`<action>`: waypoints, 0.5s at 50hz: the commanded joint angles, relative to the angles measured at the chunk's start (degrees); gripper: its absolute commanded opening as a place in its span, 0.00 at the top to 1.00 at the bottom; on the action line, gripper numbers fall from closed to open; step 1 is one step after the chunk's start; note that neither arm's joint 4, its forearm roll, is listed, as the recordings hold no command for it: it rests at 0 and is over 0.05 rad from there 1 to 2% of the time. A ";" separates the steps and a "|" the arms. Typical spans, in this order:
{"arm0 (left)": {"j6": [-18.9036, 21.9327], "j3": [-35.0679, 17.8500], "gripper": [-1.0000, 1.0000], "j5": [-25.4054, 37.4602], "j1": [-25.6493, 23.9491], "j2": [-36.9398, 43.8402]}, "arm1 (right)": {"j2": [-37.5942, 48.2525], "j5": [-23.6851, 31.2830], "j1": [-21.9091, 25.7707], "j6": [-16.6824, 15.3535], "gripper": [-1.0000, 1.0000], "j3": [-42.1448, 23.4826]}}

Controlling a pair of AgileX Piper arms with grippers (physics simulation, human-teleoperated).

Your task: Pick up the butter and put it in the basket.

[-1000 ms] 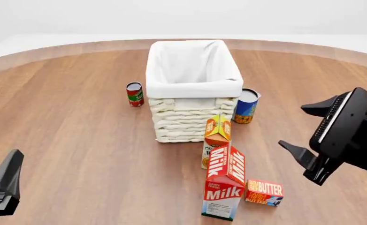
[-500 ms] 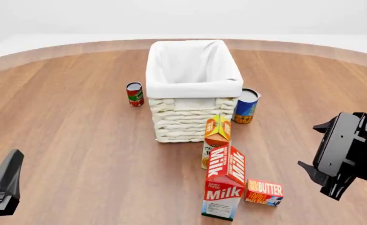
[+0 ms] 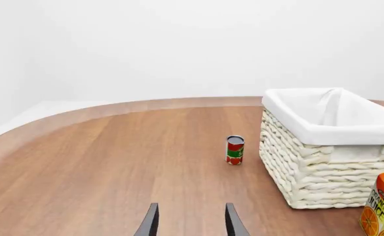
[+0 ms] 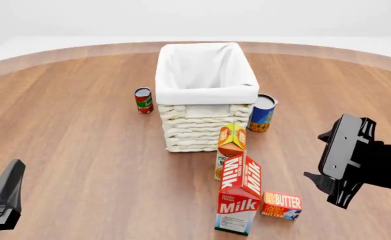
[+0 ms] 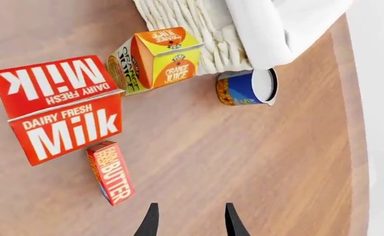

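A large cream wicker basket (image 4: 205, 95) (white cloth lining) holds nothing visible. The small flat red-orange butter box (image 4: 281, 205) lies on the table near it. Right gripper (image 4: 325, 159) hovers open, empty; left gripper (image 3: 190, 227) also open.

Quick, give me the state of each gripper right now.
Left gripper: open, holding nothing, low over bare table.
Right gripper: open, holding nothing, above the table beside the butter, not touching it.

butter (image 4: 281, 205) flat on table, nr basket (image 4: 206, 100) w/ white lining
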 commanded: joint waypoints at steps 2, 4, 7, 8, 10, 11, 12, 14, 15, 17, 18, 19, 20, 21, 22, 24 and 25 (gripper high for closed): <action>0.00 0.00 0.00 0.00 0.00 0.00 | 2.50 1.48 1.14 2.35 0.00 -0.47; 0.00 0.00 0.00 0.00 0.00 0.00 | 2.76 1.77 1.81 3.21 0.00 -0.66; 0.00 0.00 0.00 0.00 0.00 0.00 | 3.67 1.75 2.41 4.30 0.00 0.19; 0.00 0.00 0.00 0.00 0.00 0.00 | 3.67 1.75 2.41 4.30 0.00 0.18; 0.00 0.00 0.00 0.00 0.00 0.00 | 4.52 1.73 3.86 6.16 0.00 0.23; 0.00 0.00 0.00 0.00 0.00 0.00 | 4.66 1.39 3.60 5.77 0.00 0.71; 0.00 0.00 0.00 0.00 0.00 0.00 | 4.66 1.39 3.60 5.76 0.00 0.72; 0.00 0.00 0.00 0.00 0.00 0.00 | 5.06 1.24 3.63 5.95 0.00 1.04; 0.00 0.00 0.00 0.00 0.00 0.00 | 5.39 1.33 4.41 6.82 0.00 0.87; 0.00 0.00 0.00 0.00 0.00 0.00 | 5.72 1.18 5.09 7.51 0.00 0.91; 0.00 0.00 0.00 0.00 0.00 0.00 | 5.73 1.18 5.09 7.51 0.00 0.91; 0.00 0.00 0.00 0.00 0.00 0.00 | 6.01 1.26 5.65 8.25 0.00 0.83; 0.00 0.00 0.00 0.00 0.00 0.00 | 6.21 0.91 5.58 8.05 0.00 1.26; 0.00 0.00 0.00 0.00 0.00 0.00 | 6.48 0.58 5.47 7.91 0.00 1.60; 0.00 0.00 0.00 0.00 0.00 0.00 | 6.70 0.29 5.46 7.88 0.00 1.95; 0.00 0.00 0.00 0.00 0.00 0.00 | 7.07 -0.38 5.42 7.79 0.00 2.34; 0.00 0.00 0.00 0.00 0.00 0.00 | 7.23 -0.65 5.29 7.62 0.00 2.62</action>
